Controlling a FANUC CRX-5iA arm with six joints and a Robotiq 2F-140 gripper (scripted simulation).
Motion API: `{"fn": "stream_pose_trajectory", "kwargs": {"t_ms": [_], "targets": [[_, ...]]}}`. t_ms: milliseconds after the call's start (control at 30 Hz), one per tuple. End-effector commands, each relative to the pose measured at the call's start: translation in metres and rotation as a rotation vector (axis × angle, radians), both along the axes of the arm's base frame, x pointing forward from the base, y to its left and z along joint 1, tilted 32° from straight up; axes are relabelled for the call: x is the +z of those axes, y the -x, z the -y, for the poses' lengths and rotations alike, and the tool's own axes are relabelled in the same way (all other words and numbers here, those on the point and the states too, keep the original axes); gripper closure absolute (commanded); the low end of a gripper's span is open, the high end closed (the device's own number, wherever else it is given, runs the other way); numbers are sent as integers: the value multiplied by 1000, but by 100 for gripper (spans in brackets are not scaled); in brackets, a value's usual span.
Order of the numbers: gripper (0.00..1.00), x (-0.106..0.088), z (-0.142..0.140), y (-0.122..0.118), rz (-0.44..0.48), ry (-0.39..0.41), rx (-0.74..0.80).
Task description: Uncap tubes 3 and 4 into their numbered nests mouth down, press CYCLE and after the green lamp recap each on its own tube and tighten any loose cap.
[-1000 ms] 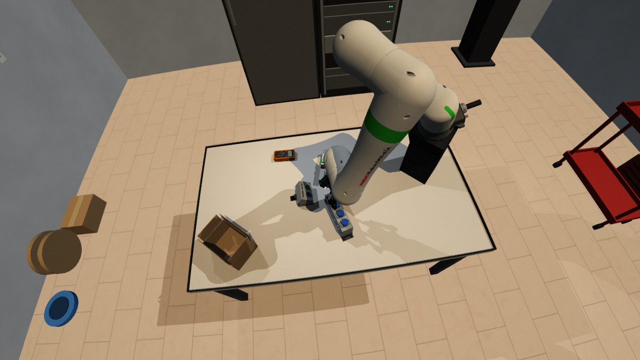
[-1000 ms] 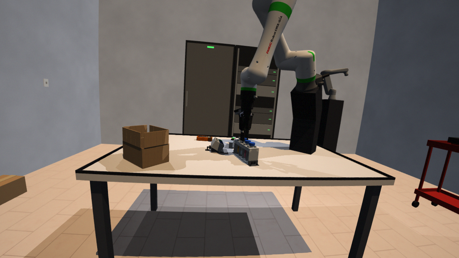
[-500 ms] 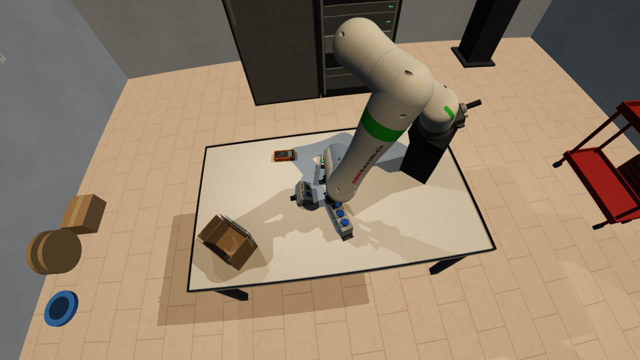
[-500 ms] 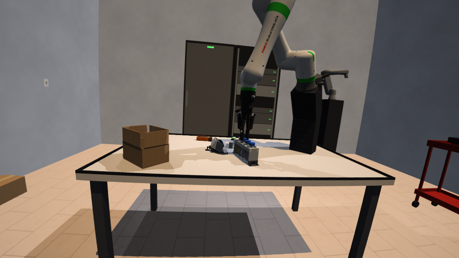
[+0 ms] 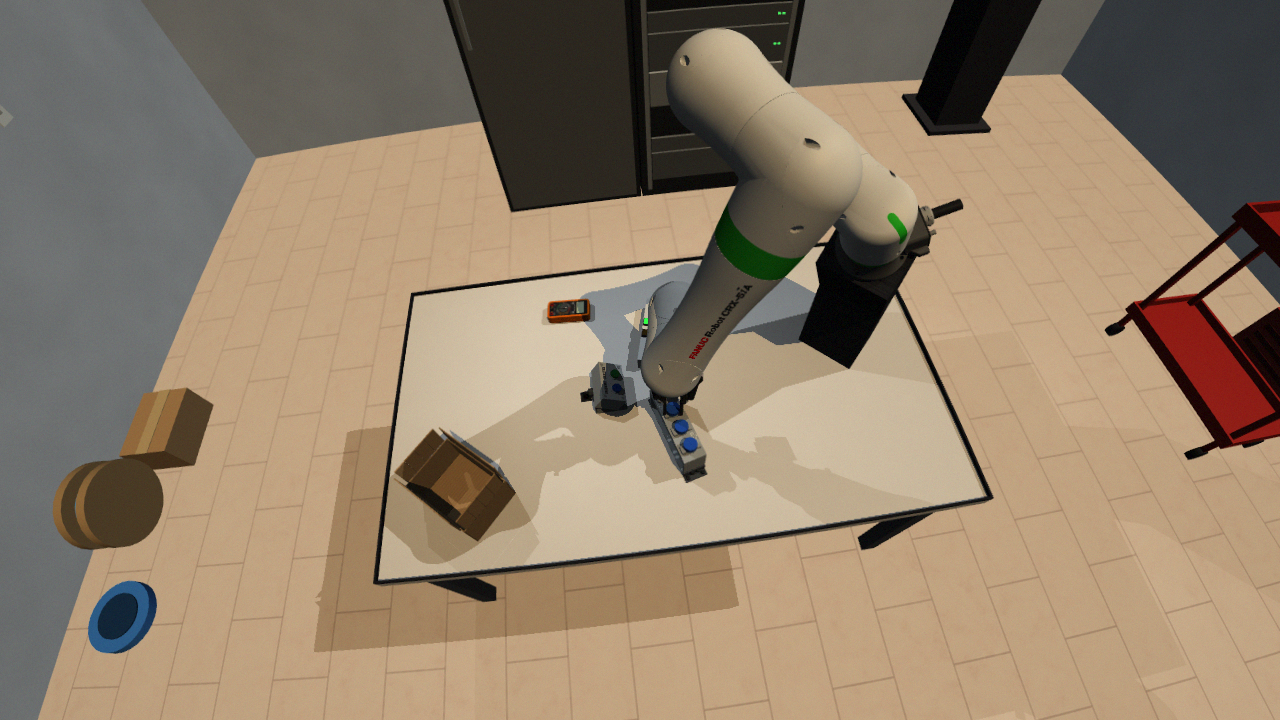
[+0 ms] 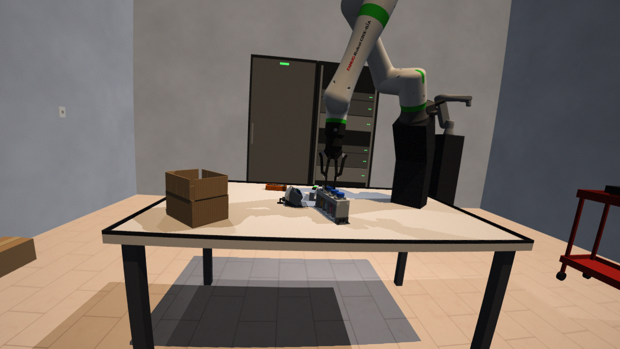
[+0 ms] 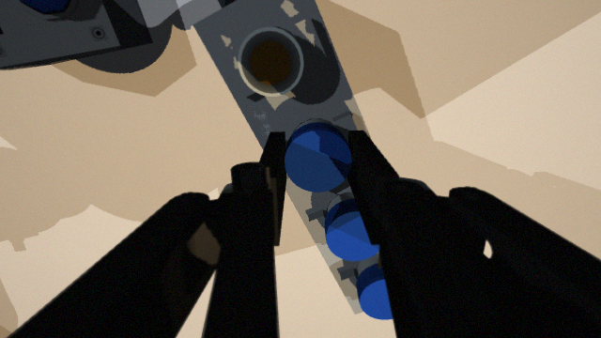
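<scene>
Wrist: blue cap [image 7: 317, 157] between pincer [image 7: 317, 149] fingers
</scene>
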State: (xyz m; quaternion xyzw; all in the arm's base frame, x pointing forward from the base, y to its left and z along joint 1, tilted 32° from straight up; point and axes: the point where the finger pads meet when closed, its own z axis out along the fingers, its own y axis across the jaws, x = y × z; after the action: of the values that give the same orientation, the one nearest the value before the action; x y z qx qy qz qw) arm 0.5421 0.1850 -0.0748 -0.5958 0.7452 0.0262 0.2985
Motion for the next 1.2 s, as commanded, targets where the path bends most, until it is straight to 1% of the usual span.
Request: {"fn": "stream_pose_trajectory", "kwargs": {"t_ms": [0, 133, 167, 567, 1000, 1067, 1167], "targets": [[70, 1, 0, -1, -59, 16, -95], [70, 1, 0, -1, -59, 16, -95], [59, 1, 0, 0, -59, 16, -95], [59, 1, 0, 0, -59, 16, -95], [59, 1, 0, 0, 133, 226, 340], [59, 1, 0, 0, 133, 226, 340], [59, 1, 0, 0, 178, 275, 441]]}}
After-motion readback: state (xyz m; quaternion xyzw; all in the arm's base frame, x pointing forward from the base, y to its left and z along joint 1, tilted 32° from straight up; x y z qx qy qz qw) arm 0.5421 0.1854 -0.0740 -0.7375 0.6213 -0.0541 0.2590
